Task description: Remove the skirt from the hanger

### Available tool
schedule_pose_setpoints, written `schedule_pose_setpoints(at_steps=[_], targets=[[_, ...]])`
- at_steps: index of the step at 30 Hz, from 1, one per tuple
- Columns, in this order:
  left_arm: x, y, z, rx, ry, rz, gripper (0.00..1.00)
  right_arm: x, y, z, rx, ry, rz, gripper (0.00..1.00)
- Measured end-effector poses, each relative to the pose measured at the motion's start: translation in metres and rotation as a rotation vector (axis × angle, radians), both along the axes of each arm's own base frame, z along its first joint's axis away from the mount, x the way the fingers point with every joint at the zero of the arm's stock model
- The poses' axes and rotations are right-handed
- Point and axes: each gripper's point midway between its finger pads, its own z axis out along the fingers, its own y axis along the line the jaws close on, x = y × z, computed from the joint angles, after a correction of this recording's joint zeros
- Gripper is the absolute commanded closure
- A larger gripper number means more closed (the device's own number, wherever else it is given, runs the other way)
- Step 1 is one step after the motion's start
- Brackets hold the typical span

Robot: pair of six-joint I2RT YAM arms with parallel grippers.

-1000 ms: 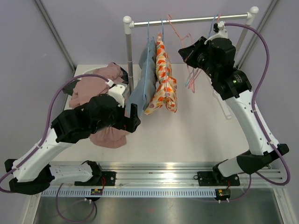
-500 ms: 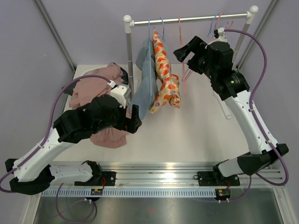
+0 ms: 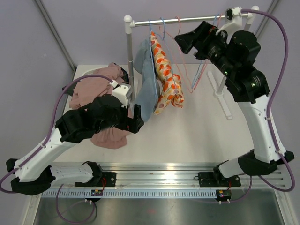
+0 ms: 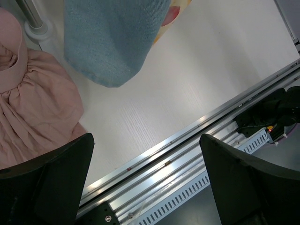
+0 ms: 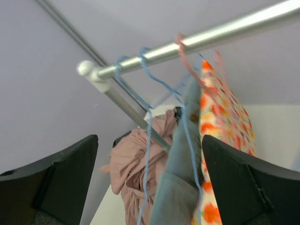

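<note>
Pink cloth [image 3: 91, 88] partly under left arm [image 3: 89, 123], blue garment [image 4: 112, 37] top cropped

The white desk [image 3: 197, 136] has a heap of pink clothes [image 3: 91, 89] lying on its left side — right beside the clothes rack's pole [image 3: 129, 61], which stands on it.

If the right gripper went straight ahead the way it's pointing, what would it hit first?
The right gripper would likely meet the blue hanger wire first, then the blue-grey garment; depth is unclear.
</note>
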Motion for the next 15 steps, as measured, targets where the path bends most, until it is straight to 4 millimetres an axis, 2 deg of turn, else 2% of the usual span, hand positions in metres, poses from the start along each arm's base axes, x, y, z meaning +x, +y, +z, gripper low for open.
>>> schedule_pose_setpoints(at_steps=[3,5,6,9,12,15], targets=[[0.001,-0.003,-0.002,0.003,0.003,-0.001,0.01,0.000,0.042,0.028,-0.039,-0.082,0.122,0.00],[0.001,-0.003,-0.003,0.003,0.005,-0.003,0.01,0.005,0.070,0.024,-0.078,-0.089,0.183,0.00],[0.001,-0.003,-0.002,0.002,0.005,-0.002,0.01,0.010,0.079,0.014,-0.102,-0.073,0.197,0.01],[0.001,-0.003,-0.002,-0.001,0.004,-0.001,0.01,0.030,0.092,-0.024,-0.176,0.004,0.199,0.01],[0.000,-0.001,-0.003,0.000,0.005,0.000,0.01,0.045,0.094,-0.061,-0.249,0.078,0.179,0.00],[-0.001,0.001,-0.003,-0.001,0.004,0.000,0.01,0.052,0.091,-0.079,-0.293,0.107,0.151,0.01]])
